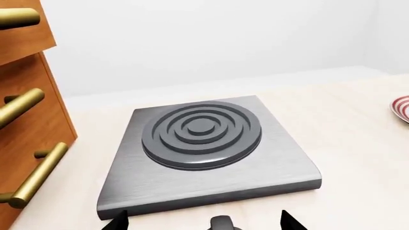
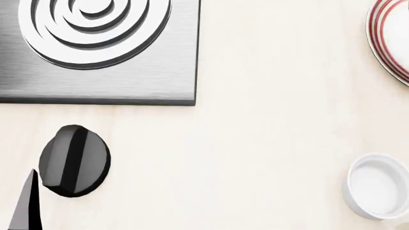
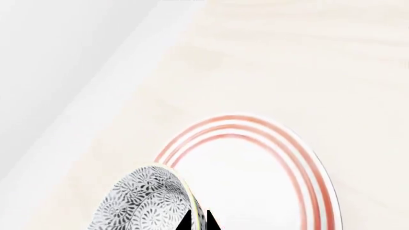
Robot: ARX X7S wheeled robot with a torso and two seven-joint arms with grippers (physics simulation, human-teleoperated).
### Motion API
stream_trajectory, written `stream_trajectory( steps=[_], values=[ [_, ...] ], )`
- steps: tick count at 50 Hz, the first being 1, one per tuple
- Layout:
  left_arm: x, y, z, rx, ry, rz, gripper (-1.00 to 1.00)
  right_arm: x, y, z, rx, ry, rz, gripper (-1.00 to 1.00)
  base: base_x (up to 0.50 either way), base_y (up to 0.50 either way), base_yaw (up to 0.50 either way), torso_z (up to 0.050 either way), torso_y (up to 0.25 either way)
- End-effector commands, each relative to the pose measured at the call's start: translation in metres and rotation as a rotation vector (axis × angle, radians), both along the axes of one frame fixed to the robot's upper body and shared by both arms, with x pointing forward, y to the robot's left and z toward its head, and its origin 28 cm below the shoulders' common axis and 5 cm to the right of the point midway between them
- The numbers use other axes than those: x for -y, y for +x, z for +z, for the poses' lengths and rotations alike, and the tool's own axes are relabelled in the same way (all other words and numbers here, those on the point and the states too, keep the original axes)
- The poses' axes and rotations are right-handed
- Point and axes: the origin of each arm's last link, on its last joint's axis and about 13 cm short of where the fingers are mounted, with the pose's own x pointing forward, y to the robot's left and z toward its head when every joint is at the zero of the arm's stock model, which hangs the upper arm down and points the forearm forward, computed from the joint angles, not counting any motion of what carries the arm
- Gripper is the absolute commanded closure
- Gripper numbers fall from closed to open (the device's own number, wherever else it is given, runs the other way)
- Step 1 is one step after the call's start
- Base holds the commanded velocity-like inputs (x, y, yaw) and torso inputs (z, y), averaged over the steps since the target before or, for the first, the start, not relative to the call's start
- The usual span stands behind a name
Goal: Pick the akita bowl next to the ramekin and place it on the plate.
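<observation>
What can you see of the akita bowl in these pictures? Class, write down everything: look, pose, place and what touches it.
The akita bowl shows only in the right wrist view, and only in part, cut off by the picture's edge. Its outer wall carries a fine grey-and-white floral pattern and looks like glazed ceramic. Its thin rim runs between the dark fingertips of the right gripper, which is shut on it. The bowl appears tilted. It overlaps the red-ringed rim of the plate; whether it touches the plate cannot be told. Its inside and foot are hidden.
</observation>
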Motion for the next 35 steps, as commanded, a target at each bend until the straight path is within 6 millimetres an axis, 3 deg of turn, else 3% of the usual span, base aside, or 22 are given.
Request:
stream_trajectory(
  steps=[1,12,35],
  values=[
    [0.0,0.0,0.0,-0.001,0.002,0.003,-1.0,0.003,0.008,0.007,0.009,-0.014,-0.02,1.0,0.0,0.0,0.0,0.0,0.0],
    [-0.002,0.001,-0.002,-0.005,0.0,0.012,-1.0,0.009,0.02,0.0,-0.026,-0.029,-0.054,1.0,0.0,0.0,0.0,0.0,0.001],
    [-0.003,0.002,-0.002,-0.008,0.007,0.015,-1.0,0.008,0.038,0.008,-0.06,-0.072,-0.063,1.0,0.0,0.0,0.0,0.001,0.0]
  ],
)
